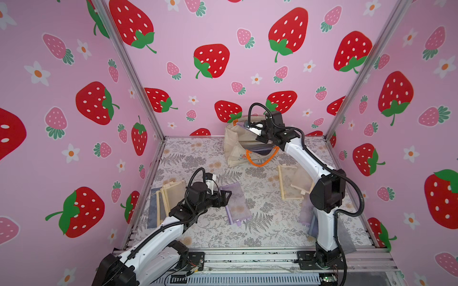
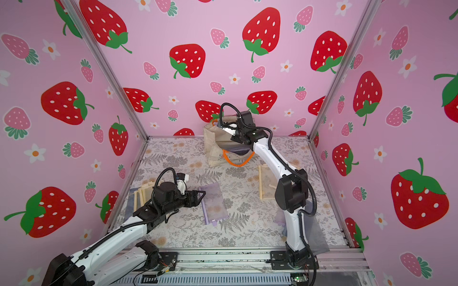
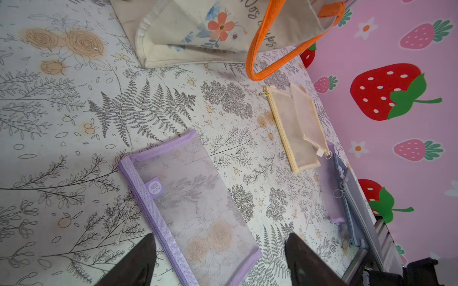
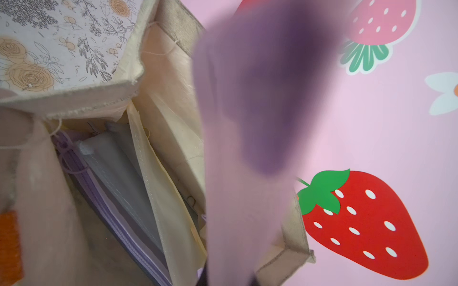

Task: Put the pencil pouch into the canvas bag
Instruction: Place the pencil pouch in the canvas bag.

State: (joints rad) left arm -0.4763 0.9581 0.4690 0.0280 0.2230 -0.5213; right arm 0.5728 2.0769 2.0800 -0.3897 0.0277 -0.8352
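The cream canvas bag (image 1: 234, 151) (image 2: 213, 151) with orange handles stands open at the back of the table. My right gripper (image 1: 249, 126) (image 2: 223, 125) is over its mouth, shut on a purple pencil pouch (image 4: 247, 123) that hangs blurred before the right wrist camera, partly inside the bag's rim (image 4: 99, 99). Purple, grey and cream pouches lie inside. My left gripper (image 1: 226, 198) (image 2: 199, 196) (image 3: 221, 235) is open well above another purple mesh pouch (image 1: 235, 203) (image 2: 213, 203) (image 3: 188, 198) that lies flat mid-table; its fingers are not touching it.
Cream mesh pouches lie at the left edge (image 1: 171, 195) and right of centre (image 1: 292, 183) (image 3: 297, 128). Purple and blue pouches (image 1: 307, 213) (image 3: 344, 188) sit by the right arm's base. Strawberry walls close in three sides. An orange handle (image 3: 262, 71) droops onto the table.
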